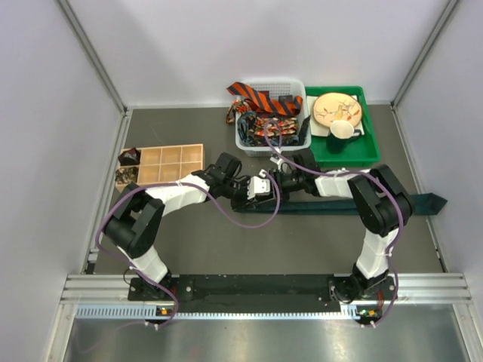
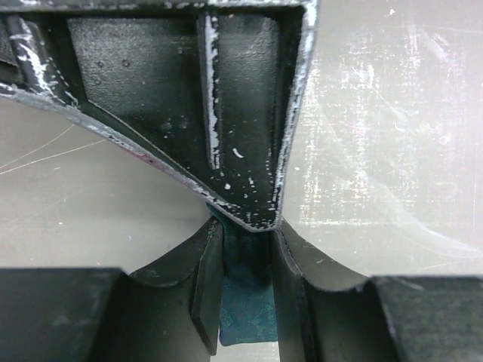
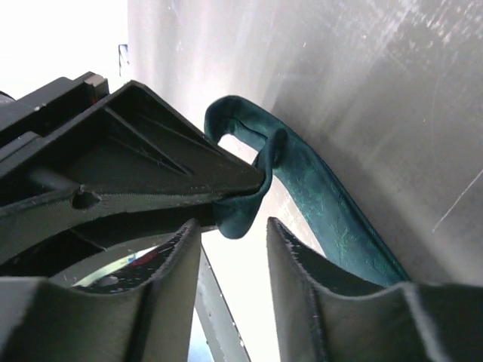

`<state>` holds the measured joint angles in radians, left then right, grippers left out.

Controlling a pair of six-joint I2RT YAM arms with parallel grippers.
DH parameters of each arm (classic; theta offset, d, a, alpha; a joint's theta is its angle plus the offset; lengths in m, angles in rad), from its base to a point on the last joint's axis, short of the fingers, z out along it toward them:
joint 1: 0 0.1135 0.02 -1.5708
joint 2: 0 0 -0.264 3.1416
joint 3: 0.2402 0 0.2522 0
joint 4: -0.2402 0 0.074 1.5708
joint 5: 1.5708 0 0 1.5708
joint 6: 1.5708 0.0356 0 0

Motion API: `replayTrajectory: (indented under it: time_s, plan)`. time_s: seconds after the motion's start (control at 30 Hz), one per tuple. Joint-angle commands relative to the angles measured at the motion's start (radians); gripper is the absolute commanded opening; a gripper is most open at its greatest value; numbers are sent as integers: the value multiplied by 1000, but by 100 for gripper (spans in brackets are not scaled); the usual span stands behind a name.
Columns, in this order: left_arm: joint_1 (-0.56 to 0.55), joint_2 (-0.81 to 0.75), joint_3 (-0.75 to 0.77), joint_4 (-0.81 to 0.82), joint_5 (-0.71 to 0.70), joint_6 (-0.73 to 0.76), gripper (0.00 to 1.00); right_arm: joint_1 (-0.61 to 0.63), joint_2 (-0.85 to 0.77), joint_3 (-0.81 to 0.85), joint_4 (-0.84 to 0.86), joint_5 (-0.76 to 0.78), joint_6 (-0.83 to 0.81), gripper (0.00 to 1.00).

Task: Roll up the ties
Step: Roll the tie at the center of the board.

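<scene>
While the left hand (image 2: 245, 256) pinches one teal tie (image 1: 421, 201), the right hand (image 3: 232, 226) stands narrowly parted. Ties (image 1: 264, 102) in the basket (image 1: 243, 143) overlap; count unclear.

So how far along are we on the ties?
Early. Done: maybe two dark bundles in the wooden tray, left cells. In hand: left gripper pinches the teal tie by its end, folded into a loop, rest flat. Left: ties in the basket.

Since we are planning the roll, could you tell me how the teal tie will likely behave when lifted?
The teal tie is probably floppy: its end folds into a soft loop where pinched. It looks thin and lies flat along the table, so it is likely light and unlikely to roll unaided.
</scene>
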<state>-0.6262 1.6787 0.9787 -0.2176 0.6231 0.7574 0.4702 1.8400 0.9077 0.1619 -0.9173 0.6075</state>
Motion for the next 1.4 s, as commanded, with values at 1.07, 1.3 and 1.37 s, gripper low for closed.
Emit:
replayTrajectory:
  time_s: [1.07, 1.3, 1.37]
  plan:
    - [36, 71, 51, -28, 1, 54, 72, -4, 13, 34, -101, 222, -143, 0]
    - [-39, 141, 95, -23, -108, 51, 72, -1, 2, 42, -104, 202, -138, 0]
    - [-52, 153, 103, -48, -132, 63, 65, -1, -4, 40, -104, 196, -137, 0]
